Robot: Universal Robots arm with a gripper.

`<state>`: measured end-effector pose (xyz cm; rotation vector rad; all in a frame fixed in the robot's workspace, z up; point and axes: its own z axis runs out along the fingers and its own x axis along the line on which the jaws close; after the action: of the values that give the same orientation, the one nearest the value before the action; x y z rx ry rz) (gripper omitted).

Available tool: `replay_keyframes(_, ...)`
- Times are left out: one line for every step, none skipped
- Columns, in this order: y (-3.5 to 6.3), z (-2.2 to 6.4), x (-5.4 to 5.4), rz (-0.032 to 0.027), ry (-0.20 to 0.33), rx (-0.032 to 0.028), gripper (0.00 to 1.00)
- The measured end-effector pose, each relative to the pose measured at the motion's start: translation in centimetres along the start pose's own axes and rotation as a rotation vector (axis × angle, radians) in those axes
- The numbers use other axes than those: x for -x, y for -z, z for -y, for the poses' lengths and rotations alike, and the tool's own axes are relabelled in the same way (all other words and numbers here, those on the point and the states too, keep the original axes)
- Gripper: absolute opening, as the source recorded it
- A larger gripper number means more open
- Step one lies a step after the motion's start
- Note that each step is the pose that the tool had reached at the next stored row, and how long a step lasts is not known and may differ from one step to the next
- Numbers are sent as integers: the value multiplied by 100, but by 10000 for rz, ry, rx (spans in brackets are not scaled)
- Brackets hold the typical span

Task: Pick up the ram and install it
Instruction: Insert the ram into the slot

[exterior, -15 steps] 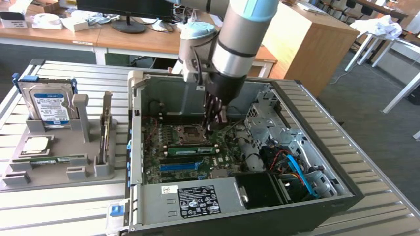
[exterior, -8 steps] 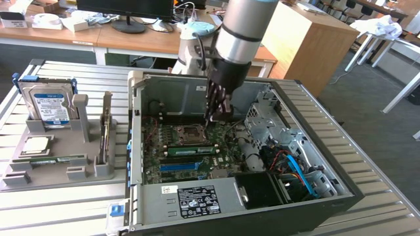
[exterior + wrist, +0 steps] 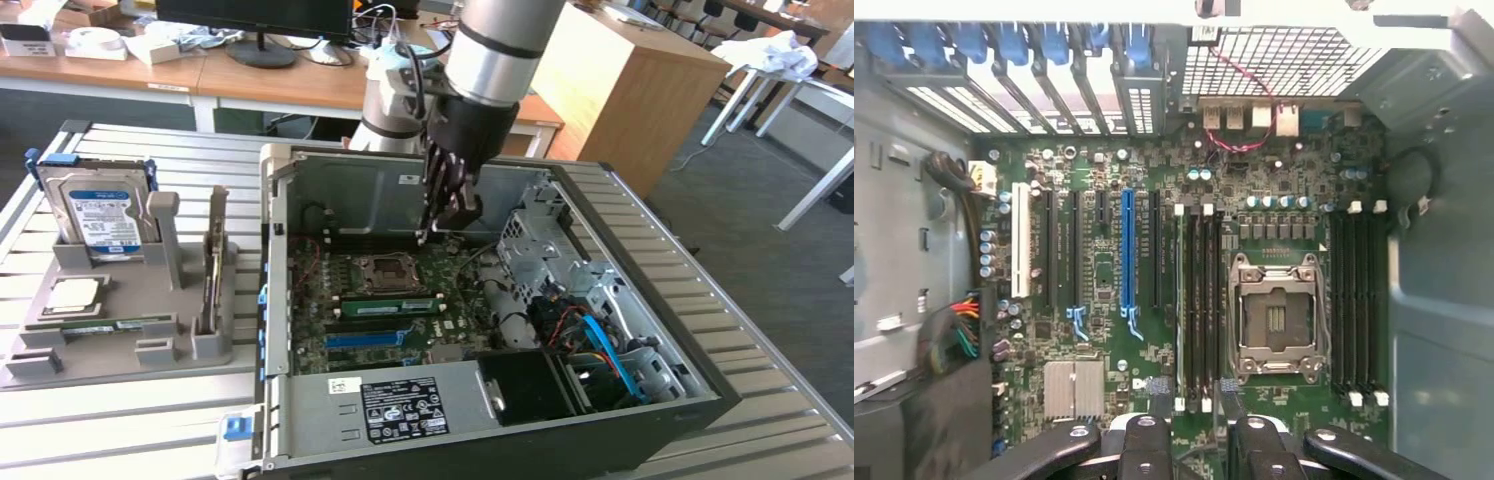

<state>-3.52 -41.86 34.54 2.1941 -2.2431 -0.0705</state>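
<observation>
black two-finger gripper (image 3: 447,226): jaws apart, empty | near silvery square processor socket (image 3: 388,270) | long green ram stick (image 3: 387,303): just beside socket, apparently seated, so no grip needed

One motherboard (image 3: 1104,272) carries one processor socket (image 3: 1274,320). Eight memory slots (image 3: 1199,300) flank the socket, four on each side. Farther from the socket: one blue slot (image 3: 1126,250), one white slot (image 3: 1019,255), one finned heatsink (image 3: 1074,388). Well apart from the socket: one hard drive (image 3: 96,215), one ram (image 3: 100,325).

An office-like lab: desks (image 3: 94,68), a monitor (image 3: 254,15), an open computer case (image 3: 358,190) on a slatted table (image 3: 134,430).
</observation>
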Motion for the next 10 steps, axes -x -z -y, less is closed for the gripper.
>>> replay_keyframes(26,-1,1,-1,0,0,31)
replay_keyframes(52,-2,1,-1,0,0,31)
replay_keyframes(77,-3,2,-2,0,0,31)
replay_keyframes(102,-4,3,-1,0,0,31)
replay_keyframes(126,-5,3,-1,0,0,31)
replay_keyframes(147,-5,4,0,0,-1,31)
replay_keyframes(157,-5,4,0,0,-1,31)
replay_keyframes(161,-6,4,1,0,-3,31)
replay_keyframes(160,-5,4,2,1,-4,31)
replay_keyframes(161,-6,4,1,0,-4,31)
